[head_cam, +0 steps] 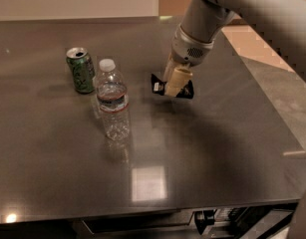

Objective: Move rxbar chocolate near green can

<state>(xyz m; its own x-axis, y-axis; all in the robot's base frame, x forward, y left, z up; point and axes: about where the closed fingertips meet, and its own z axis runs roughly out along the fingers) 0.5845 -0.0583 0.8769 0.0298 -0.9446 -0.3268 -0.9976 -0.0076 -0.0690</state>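
The rxbar chocolate, a small flat black wrapper, is held in my gripper just above the dark table, right of its middle. The gripper's cream fingers are shut on the bar, whose ends stick out on both sides. The green can stands upright at the far left of the table, well to the left of the gripper. My grey arm comes down from the upper right.
A clear plastic water bottle with a white cap stands just right of and in front of the green can, between it and the gripper. The dark table ends at the right and front edges.
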